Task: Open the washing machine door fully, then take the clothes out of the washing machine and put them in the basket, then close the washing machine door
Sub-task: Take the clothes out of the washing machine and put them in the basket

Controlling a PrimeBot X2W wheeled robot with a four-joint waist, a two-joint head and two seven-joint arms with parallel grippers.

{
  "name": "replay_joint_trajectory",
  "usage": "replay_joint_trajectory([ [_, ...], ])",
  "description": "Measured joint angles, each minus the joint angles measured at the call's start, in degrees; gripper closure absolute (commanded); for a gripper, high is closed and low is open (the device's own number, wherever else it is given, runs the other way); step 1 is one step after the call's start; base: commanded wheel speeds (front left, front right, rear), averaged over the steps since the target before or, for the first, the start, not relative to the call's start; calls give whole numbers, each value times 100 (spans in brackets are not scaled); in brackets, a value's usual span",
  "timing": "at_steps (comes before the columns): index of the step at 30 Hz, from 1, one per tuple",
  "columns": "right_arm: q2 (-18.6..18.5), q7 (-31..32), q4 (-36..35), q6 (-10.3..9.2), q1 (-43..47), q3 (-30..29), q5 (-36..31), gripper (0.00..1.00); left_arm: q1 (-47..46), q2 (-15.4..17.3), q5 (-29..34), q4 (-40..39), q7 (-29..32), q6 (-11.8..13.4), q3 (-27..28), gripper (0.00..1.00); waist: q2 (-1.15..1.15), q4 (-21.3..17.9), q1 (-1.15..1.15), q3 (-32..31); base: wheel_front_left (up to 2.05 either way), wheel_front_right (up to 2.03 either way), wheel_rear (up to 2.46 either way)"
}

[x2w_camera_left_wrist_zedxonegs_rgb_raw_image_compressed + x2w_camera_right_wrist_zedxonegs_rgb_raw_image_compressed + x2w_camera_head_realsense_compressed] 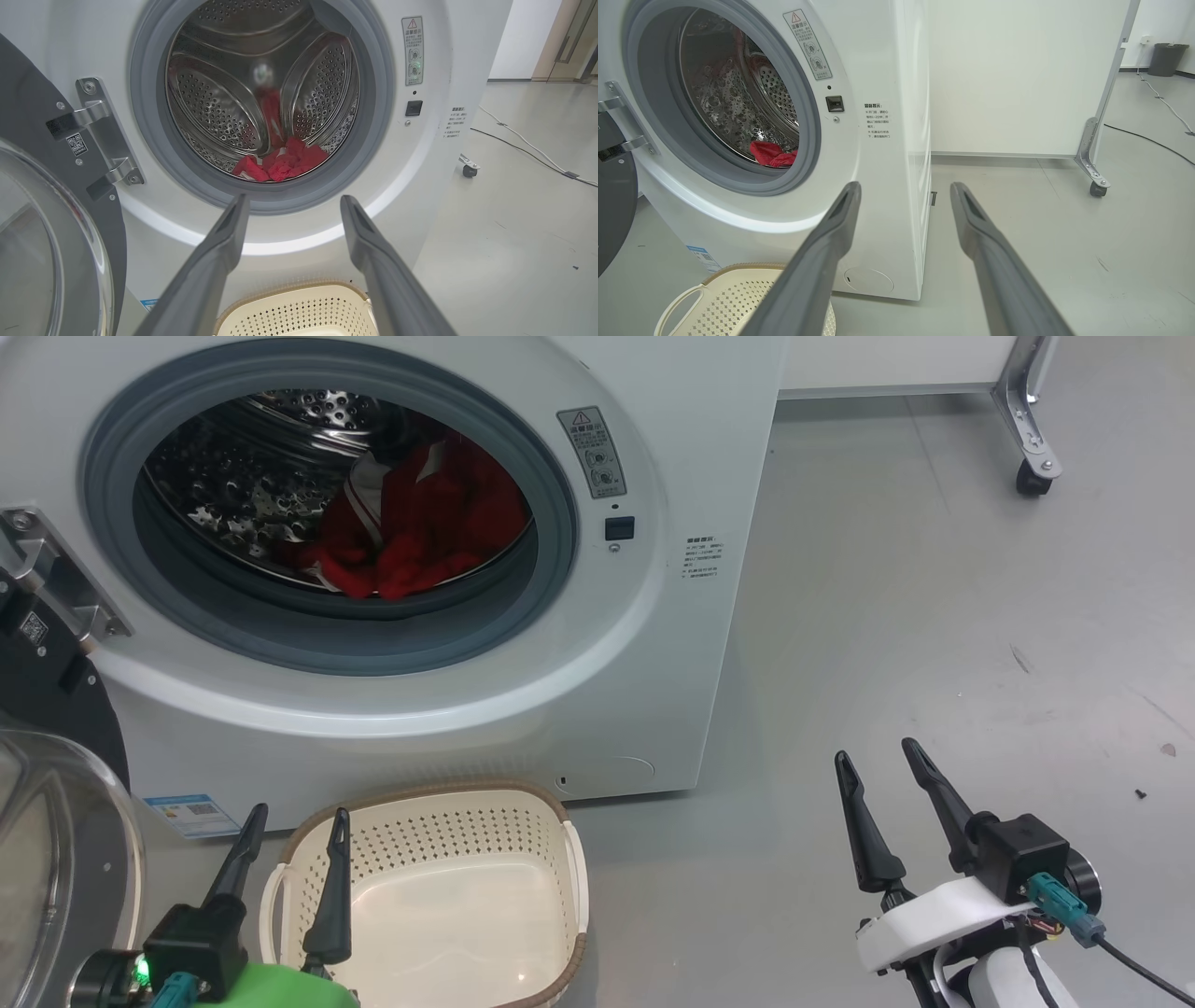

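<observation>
Grey floor (934, 616) is shown around the washing machine (653, 663): washing machine door (47, 821) swung open far left; left gripper (299, 814) spread, empty, over the basket (420, 791); clothes (420, 523) seen in the drum (243, 476); right gripper (877, 752) spread, empty, lower right.

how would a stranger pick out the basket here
Find the big white washing machine with its door open. On the floor just before it sits the basket. Its cream perforated sides and brown woven-look rim set it apart.
</observation>
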Motion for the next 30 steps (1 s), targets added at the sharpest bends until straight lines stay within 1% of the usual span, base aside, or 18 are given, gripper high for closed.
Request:
replay_joint_trajectory([
  [13,1,0,22,0,0,11,8,0,0,0,0,12,0,-1,-45,0,0,40,0,-25,0,0,0],
  [18,1,0,19,0,0,13,8,0,-1,0,0,21,8,-22,-152,0,0,46,0,-11,0,0,0],
  [20,1,0,-4,0,0,22,8,0,-3,-1,-4,26,67,-103,-225,0,0,46,0,16,0,0,0],
  [23,0,0,-37,1,-13,114,5,0,-10,-2,-19,57,130,-134,-264,0,0,34,0,95,0,0,0],
  [26,1,0,-70,4,-46,204,-4,0,-35,5,-59,132,211,-222,-285,0,0,-11,0,199,0,0,0],
  [30,-1,0,-182,4,-175,218,-12,0,-331,14,-194,241,360,-367,-372,0,0,-101,0,373,0,0,0],
])
